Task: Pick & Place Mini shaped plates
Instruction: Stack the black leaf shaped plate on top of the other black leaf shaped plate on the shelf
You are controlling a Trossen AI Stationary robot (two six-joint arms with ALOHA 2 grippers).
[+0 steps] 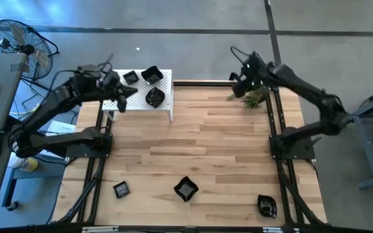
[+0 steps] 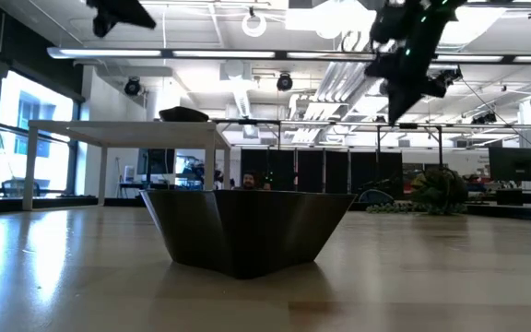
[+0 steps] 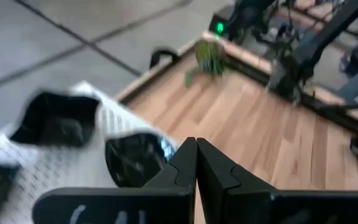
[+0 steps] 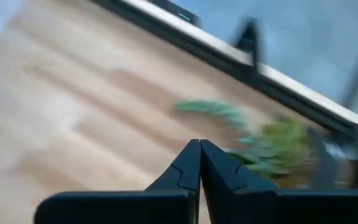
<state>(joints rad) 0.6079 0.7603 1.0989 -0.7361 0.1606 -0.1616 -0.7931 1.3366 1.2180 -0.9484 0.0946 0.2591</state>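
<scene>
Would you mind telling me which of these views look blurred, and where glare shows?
Right wrist view: heavy motion blur smears the green plant sprig and the table. Left wrist view: the black plates on the white stand are softly blurred. Low view: bright ceiling lights glare; the near plate stands dark and backlit. High view: sharp.

the right claw (image 4: pixel 199 144), fingers pressed together, hangs over the wooden table (image 4: pixel 73 118) near a green sprig (image 4: pixel 272 146).

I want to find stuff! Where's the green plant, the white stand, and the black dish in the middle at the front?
green plant (image 1: pixel 255 98), high view, its leaves
white stand (image 1: pixel 166 83), high view, bare top corner
middle black dish (image 1: pixel 186 189), high view, its centre
</scene>
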